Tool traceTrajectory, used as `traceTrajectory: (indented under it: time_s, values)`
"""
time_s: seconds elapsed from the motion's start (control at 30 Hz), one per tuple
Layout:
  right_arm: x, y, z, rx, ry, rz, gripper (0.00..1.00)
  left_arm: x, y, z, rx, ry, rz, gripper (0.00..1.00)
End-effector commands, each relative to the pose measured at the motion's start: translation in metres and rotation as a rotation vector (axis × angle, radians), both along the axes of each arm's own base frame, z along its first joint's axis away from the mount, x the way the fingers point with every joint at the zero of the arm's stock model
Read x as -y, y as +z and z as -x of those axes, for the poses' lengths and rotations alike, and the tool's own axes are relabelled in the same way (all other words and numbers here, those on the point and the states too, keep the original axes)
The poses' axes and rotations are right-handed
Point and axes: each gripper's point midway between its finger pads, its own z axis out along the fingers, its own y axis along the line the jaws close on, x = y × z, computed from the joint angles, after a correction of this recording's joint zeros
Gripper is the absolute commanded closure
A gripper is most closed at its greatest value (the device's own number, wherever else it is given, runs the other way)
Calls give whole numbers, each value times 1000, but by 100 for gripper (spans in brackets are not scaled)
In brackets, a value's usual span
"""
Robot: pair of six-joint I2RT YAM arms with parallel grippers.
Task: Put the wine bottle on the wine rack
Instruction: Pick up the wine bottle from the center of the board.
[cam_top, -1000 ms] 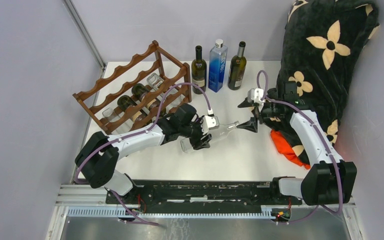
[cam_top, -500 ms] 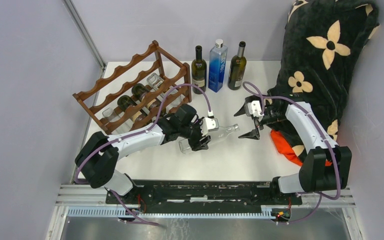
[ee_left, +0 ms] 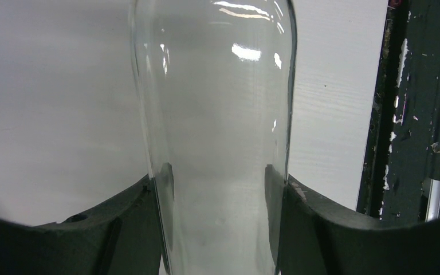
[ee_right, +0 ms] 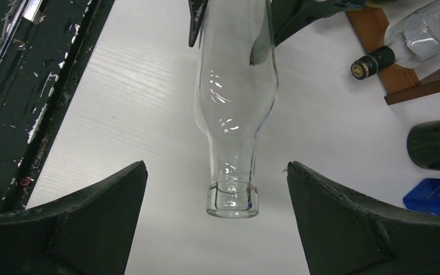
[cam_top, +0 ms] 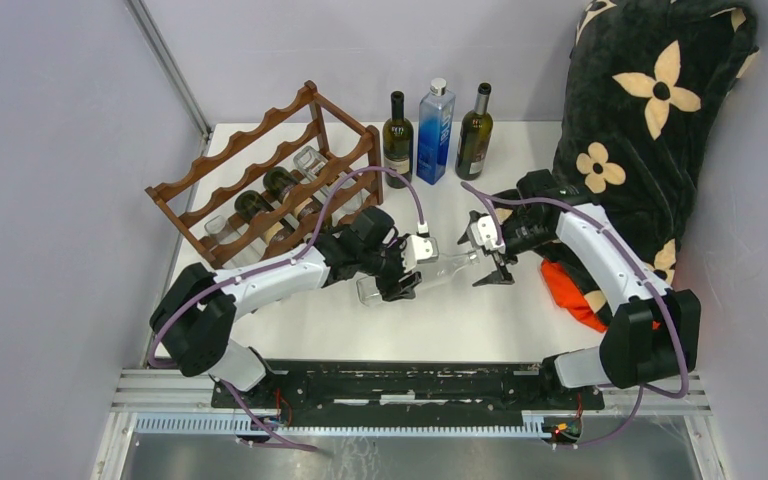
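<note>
A clear glass wine bottle (cam_top: 447,268) hangs tilted over the table, its mouth (ee_right: 233,201) pointing right. My left gripper (cam_top: 400,273) is shut on its wide body (ee_left: 217,114), a finger (ee_left: 120,223) pressed against each side. My right gripper (cam_top: 491,262) stands open at the mouth end. Its fingertips (ee_right: 132,183) flank the neck without touching the glass. The wine rack (cam_top: 222,168), dark reddish-brown wood with wavy rails, stands at the back left with several bottles lying in it.
Two dark bottles (cam_top: 397,140) (cam_top: 474,132) and a blue one (cam_top: 435,130) stand upright at the back. A black flowered blanket (cam_top: 660,100) fills the right side, an orange cloth (cam_top: 572,292) under it. A capped bottle (ee_right: 372,62) pokes from the rack corner.
My right gripper has swung toward the table's front and turned toward the bottle's mouth, now straddling the neck, its jaws a little wider. The left arm and the bottle have stayed still.
</note>
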Motion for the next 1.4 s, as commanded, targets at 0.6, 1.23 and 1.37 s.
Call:
traceTrajectory:
  time_s: [0.6,1.23,1.37]
  values:
    - [-20,-16,-25,49,-39,206,26,24,46,-13,150,-85,79,98]
    - [-30,-18,-16,49,5,189,93,32,48,-15,148,-93,82,98]
    - [-38,-11,-9,-12,-23,130,100,32,47,-18,149,-80,75,97]
